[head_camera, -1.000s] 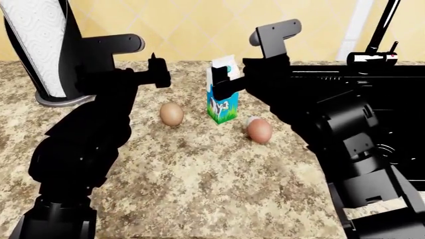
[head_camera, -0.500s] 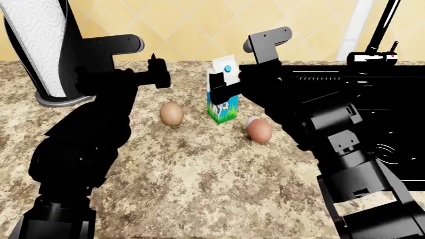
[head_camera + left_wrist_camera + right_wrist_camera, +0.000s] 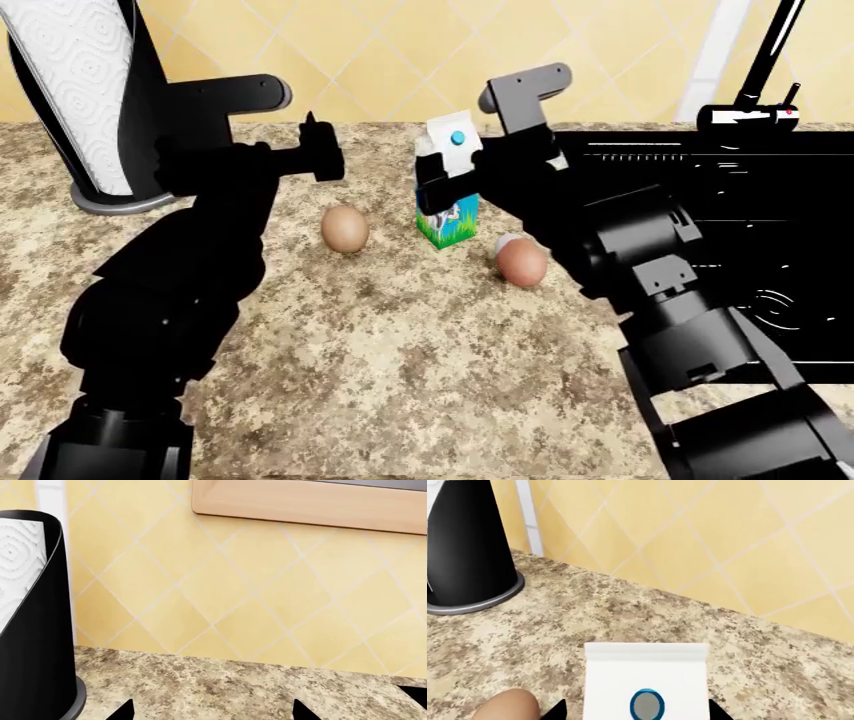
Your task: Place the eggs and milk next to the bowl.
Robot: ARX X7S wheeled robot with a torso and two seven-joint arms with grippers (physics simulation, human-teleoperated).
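Observation:
The milk (image 3: 449, 205) stands upright at mid-counter, and its white top with the blue cap (image 3: 646, 705) shows in the right wrist view. My right gripper (image 3: 441, 172) (image 3: 636, 714) is open. One fingertip is on each side of the carton's top, with a small gap at each side. One tan egg (image 3: 344, 228) (image 3: 507, 707) lies left of the carton. The other egg (image 3: 521, 262) lies to its front right, beside my right arm. My left gripper (image 3: 318, 150) (image 3: 212, 714) hangs open over bare counter, behind the left egg. The bowl is out of view.
A paper towel roll on a black holder (image 3: 83, 100) (image 3: 30, 630) (image 3: 464, 555) stands at the back left. A black sink (image 3: 747, 200) with a faucet (image 3: 763, 70) fills the right side. The yellow tiled wall (image 3: 374, 50) runs along the back of the granite counter (image 3: 400, 370).
My right arm has shifted left and forward, bringing its open fingers further around the milk's top. The carton and the eggs have stayed put, and my left arm has shifted slightly.

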